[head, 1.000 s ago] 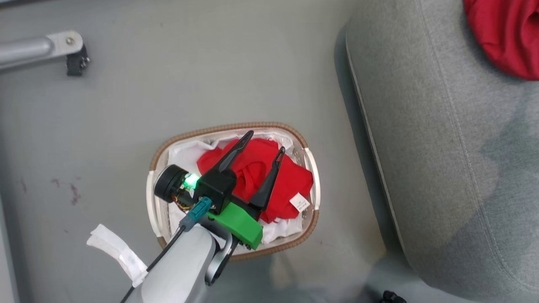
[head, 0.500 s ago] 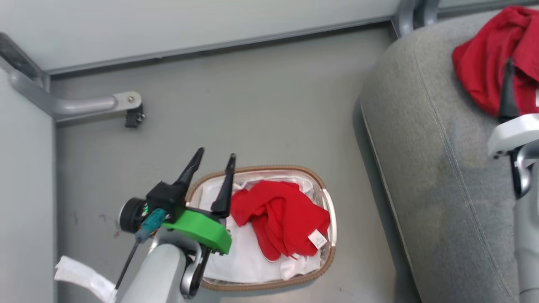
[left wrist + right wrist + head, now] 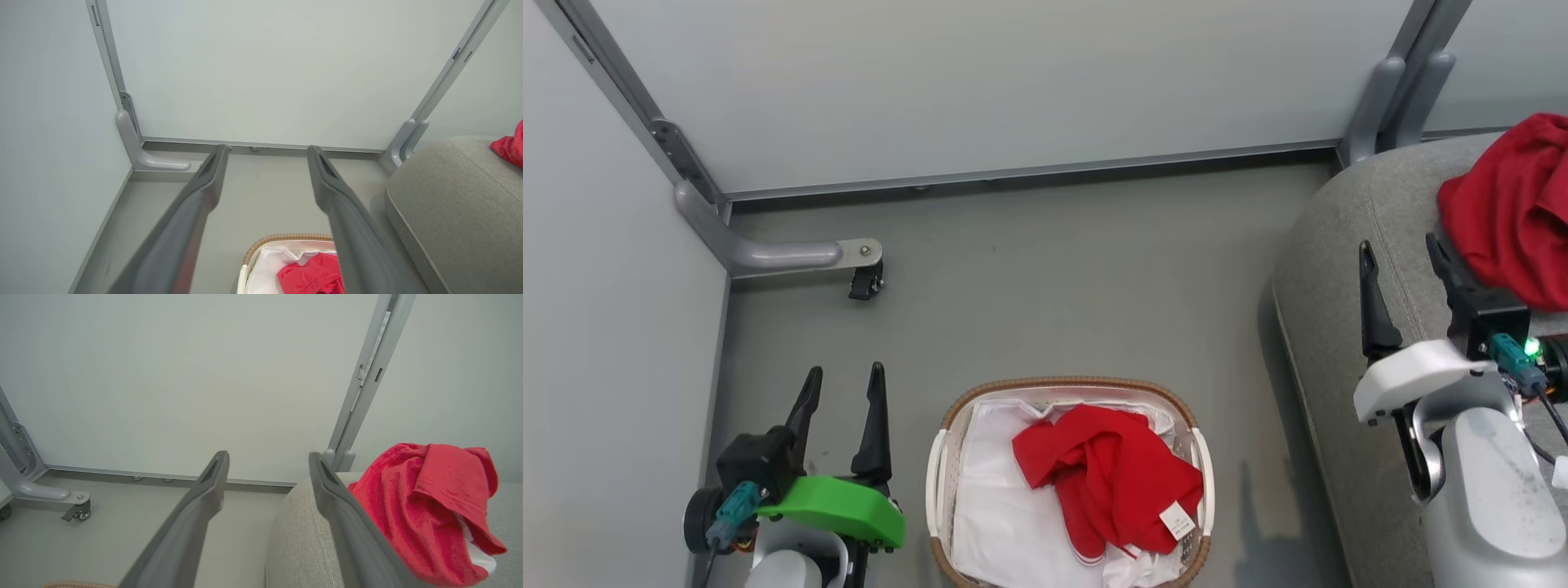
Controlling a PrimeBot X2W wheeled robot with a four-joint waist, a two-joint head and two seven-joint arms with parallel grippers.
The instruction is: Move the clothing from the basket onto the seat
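Head view: 1 crumpled red garment (image 3: 1107, 478) lies in the basket (image 3: 937, 482) on top of a white sheet (image 3: 992, 498), its small white tag (image 3: 1176, 518) turned up near the basket's right wall. A 2nd red garment (image 3: 1507, 212) is already heaped on the seat (image 3: 1331, 278). Both grippers are spread wide and hold nothing. The left gripper (image 3: 845, 370) hangs over bare floor (image 3: 1054, 278) just left of the basket, and the right gripper (image 3: 1397, 242) is above the seat's rounded corner, close beside the heaped garment. The cloth looks light and limp, likely to drape and trail. A pinch on the raised fold at the middle of the pile seems the surest hold, taken shallow enough to leave the sheet behind. The woven rim (image 3: 980, 396) could snag a dangling hem, though a high lift should clear it. Open floor separates basket and seat, and the seat's near cushion lies bare for the drop.
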